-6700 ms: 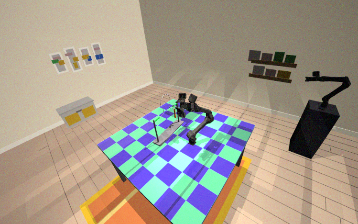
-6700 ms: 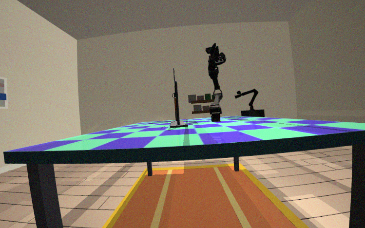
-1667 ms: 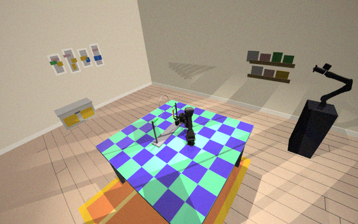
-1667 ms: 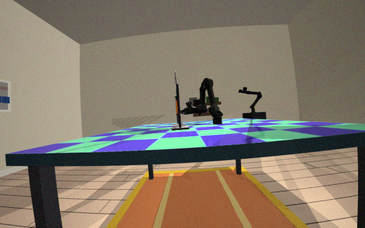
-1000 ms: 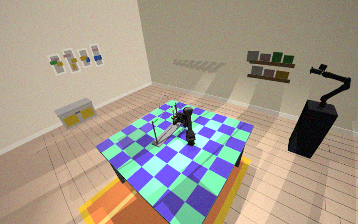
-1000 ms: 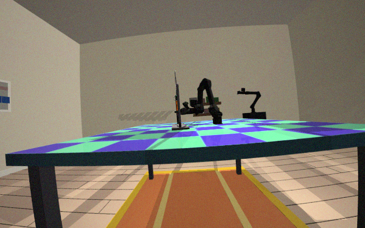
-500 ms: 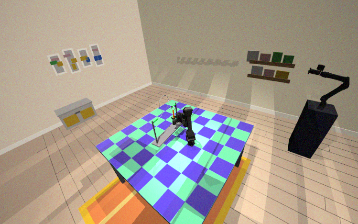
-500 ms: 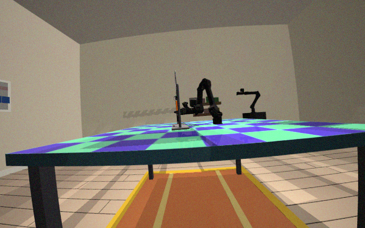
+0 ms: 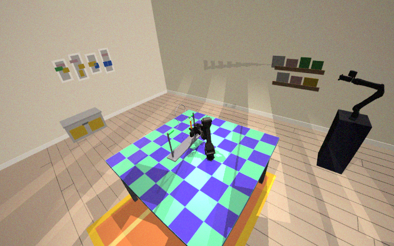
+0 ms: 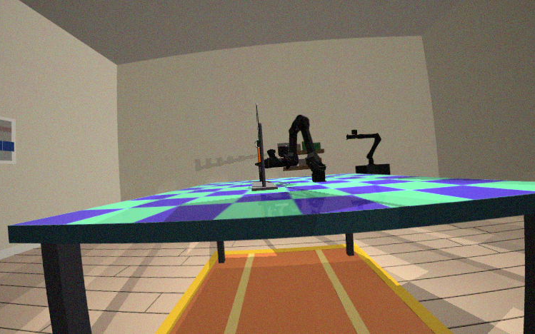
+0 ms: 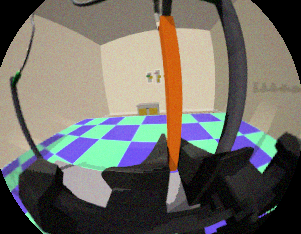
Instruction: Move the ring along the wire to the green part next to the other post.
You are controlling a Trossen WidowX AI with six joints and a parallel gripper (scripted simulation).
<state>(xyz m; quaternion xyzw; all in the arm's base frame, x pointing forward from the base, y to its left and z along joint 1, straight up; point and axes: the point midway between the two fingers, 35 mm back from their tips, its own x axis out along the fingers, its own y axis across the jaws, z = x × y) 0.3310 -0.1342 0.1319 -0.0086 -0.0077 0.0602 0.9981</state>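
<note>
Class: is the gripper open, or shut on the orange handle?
Shut on the handle: in the wrist view the gripper's fingers press its lower end.

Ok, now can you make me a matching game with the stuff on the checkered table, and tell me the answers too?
Things:
1. handle
2. hand
3. post
4. table

What fits:
A. purple and green squares
B. orange
C. closed on the handle
D. black

Pairs: 1-B, 2-C, 3-D, 4-A
</note>
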